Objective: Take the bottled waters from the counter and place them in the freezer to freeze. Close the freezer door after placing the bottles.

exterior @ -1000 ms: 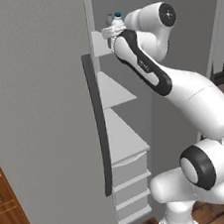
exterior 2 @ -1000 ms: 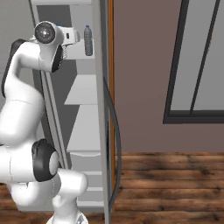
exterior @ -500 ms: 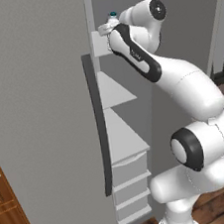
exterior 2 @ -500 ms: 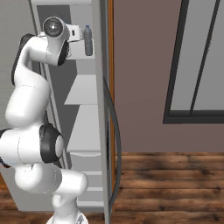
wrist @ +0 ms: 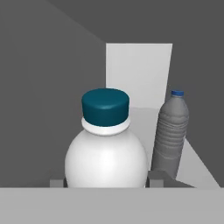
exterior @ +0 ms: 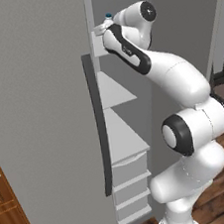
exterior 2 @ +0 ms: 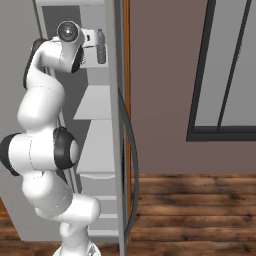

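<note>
I count two bottles: one [wrist: 105,148] clamped in claw [wrist: 106,180], second [wrist: 171,133] just right. Base view adds freezer shelf [exterior: 112,90] below.

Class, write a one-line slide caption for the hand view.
Hand grips a bottle beside another bottle upright on the freezer shelf.

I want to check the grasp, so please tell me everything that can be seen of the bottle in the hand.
The held bottle looks white and opaque, with a rounded shoulder, a white neck ring and a dark blue cap. It stands upright between the two fingers of the hand, which press its sides just below the shoulder. It is up at the top shelf of the freezer, near a second grey bottle with a blue cap that stands apart. Its base is hidden.
</note>
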{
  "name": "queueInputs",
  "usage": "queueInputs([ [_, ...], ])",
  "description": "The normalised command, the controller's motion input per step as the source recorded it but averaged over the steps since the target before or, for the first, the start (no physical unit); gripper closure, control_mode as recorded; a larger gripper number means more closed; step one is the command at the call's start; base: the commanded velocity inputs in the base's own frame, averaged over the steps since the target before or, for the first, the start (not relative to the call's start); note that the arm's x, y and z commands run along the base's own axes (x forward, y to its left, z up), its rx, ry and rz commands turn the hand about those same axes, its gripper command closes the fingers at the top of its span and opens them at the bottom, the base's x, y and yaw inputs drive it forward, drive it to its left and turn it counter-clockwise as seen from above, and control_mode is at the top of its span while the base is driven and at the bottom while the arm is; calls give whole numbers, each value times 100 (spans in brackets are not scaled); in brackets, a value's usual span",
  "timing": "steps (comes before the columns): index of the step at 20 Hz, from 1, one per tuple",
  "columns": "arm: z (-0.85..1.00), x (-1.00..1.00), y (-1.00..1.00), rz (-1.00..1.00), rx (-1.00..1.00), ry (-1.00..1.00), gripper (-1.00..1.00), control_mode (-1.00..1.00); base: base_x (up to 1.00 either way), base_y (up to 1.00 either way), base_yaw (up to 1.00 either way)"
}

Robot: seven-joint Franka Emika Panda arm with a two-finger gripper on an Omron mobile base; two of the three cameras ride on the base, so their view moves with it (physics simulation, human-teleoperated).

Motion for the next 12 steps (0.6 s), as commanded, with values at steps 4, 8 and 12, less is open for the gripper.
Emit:
queueInputs([
  [4,0,48,15,0,0,1,100,-100,0,0,0],
  [8,0,39,11,0,0,4,100,-100,0,0,0],
  [12,-1,31,7,0,0,5,100,-100,0,0,0],
])
